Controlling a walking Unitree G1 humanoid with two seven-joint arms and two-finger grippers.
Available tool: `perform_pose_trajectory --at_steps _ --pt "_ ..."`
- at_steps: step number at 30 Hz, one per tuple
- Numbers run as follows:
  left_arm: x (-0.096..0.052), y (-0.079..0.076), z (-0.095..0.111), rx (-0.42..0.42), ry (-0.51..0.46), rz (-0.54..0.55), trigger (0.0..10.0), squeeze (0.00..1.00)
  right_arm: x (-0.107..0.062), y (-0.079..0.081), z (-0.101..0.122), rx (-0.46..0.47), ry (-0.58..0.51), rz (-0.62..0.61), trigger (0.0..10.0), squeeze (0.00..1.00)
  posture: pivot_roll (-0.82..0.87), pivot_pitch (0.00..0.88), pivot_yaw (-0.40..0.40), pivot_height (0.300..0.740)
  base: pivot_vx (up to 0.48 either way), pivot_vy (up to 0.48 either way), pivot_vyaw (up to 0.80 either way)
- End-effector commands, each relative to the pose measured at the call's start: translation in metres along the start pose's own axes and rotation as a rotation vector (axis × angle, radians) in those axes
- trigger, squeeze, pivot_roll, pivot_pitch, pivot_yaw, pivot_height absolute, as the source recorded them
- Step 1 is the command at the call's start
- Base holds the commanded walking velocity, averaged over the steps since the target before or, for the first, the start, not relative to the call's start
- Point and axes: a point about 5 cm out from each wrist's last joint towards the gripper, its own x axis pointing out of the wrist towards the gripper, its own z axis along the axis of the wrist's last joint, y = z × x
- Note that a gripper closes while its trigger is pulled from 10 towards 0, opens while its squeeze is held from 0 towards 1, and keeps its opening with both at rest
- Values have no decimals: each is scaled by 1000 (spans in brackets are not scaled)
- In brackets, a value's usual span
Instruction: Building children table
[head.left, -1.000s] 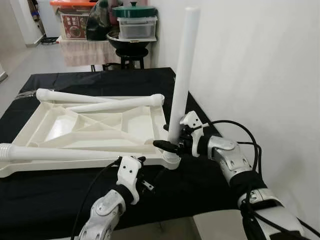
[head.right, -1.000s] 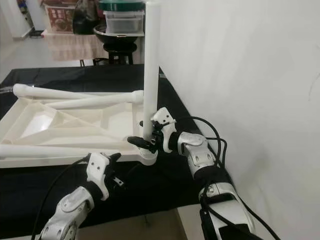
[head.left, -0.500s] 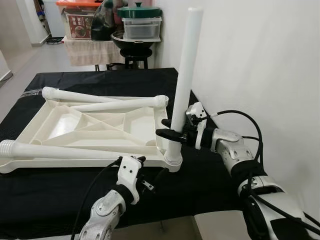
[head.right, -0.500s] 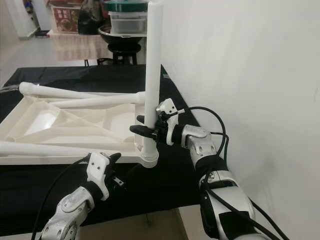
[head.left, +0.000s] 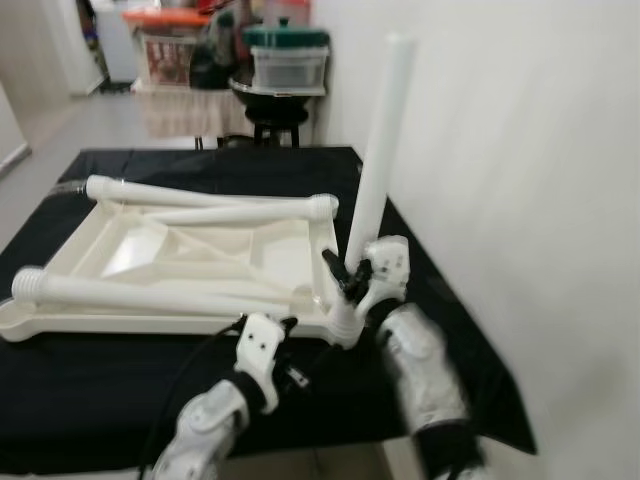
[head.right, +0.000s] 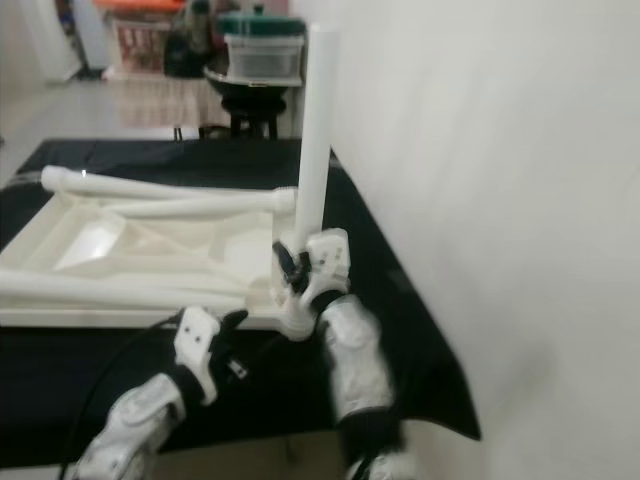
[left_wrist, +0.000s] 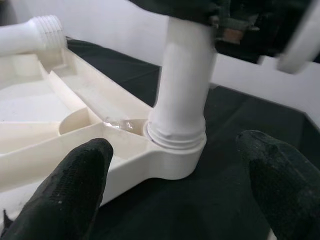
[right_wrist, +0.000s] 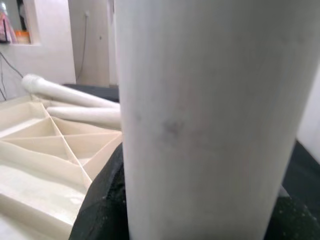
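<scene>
A black-draped tabletop (head.left: 120, 390) stands beside a white wall, with stacked containers behind. On it lies an upturned cream plastic ribbed table panel (head.left: 190, 262), three loose white plastic legs (head.left: 215, 210) laid across it. A fourth white tubular leg (head.left: 378, 150) stands upright in the near right corner socket (left_wrist: 176, 150), clasped low by the right hand (head.left: 358, 283). The left hand (left_wrist: 175, 180) hovers spread, empty, before the socket. The leg should be kept vertical while being twisted, so the thread seats squarely.
</scene>
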Motion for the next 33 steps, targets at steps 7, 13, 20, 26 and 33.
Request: perform_pose_trajectory --at_steps 7,13,20,26,33 --pt "4 3 1 7 1 -3 10000 0 -7 7 -34 -74 168 101 0 0 -30 0 -65 740 0 0 0" --pt "5 2 1 5 0 -3 10000 0 -9 5 -28 47 186 63 10000 565 -21 0 -70 740 0 0 0" --pt "7 1 1 2 -2 -7 10000 0 9 -6 5 32 100 476 10000 537 -18 0 -70 740 0 0 0" --pt "7 1 1 1 -2 -7 10000 0 16 -30 23 -59 112 713 10000 0 -11 0 -75 740 0 0 0" --pt "8 0 1 3 -3 -4 10000 0 21 -52 32 5 193 867 10000 0 10 0 -86 740 0 0 0"
